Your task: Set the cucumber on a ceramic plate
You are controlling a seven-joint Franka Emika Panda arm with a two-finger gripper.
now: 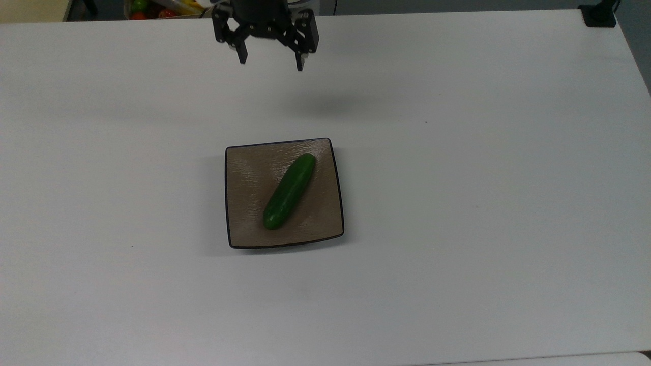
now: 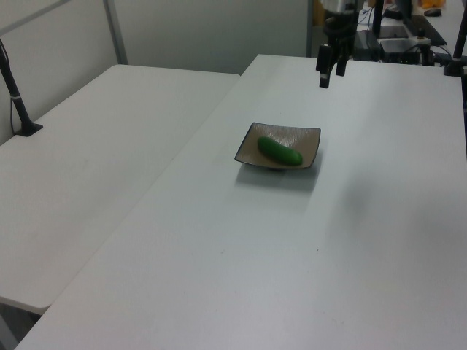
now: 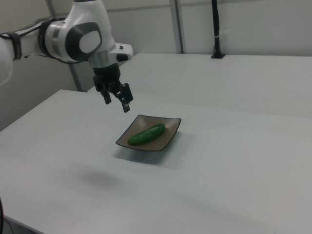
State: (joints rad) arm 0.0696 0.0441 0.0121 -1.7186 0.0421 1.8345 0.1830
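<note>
Cucumber lying on the ceramic plate, pincer empty above the table.

From my station I count one cucumber and one square tan-brown plate with a dark rim; the cucumber rests diagonally across the plate's middle. My pincer hangs in the air with its fingers spread apart and nothing between them, well clear of the plate, toward the top view's upper edge. I can read no writing or labels anywhere. The right view gives me the white arm above the pincer; the top view has colourful items beyond the table's far edge.
</note>
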